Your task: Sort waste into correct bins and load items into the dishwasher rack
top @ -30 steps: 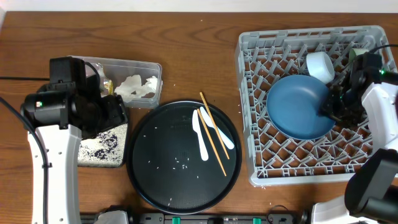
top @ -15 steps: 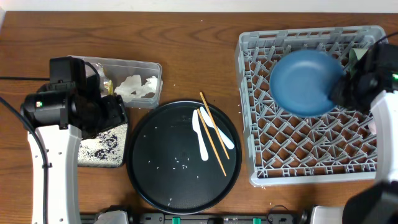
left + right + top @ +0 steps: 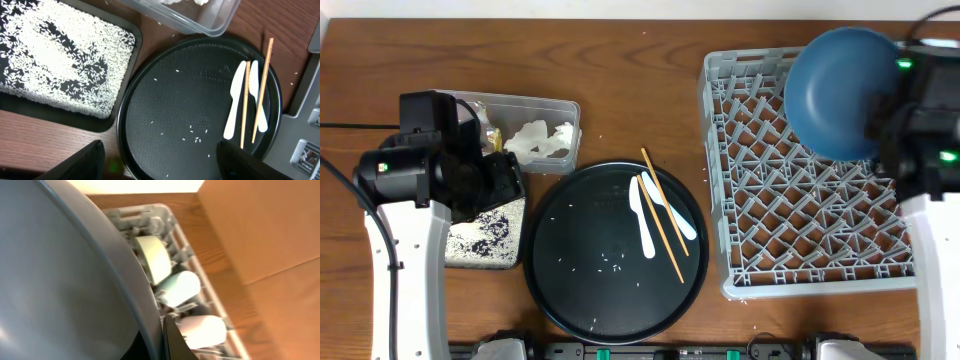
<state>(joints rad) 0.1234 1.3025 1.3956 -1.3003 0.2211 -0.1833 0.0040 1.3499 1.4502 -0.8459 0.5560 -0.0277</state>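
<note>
Dish (image 3: 830,90), one, in right claw (image 3: 157,342); white utensils (image 3: 235,100), two; chopsticks (image 3: 268,55), two.

Dark-blue dish (image 3: 835,90); light-grey diamond-lattice rack (image 3: 800,225).

large round black tray (image 3: 570,292) lies flat on the brown wooden table (image 3: 640,90), near the front edge about mid-width, low raised rim, finely textured matte surface.

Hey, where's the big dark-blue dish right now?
Overhead view, top right: the dark-blue dish is gripped at its rim by the right gripper, over the far right corner of the dishwasher rack.
</note>
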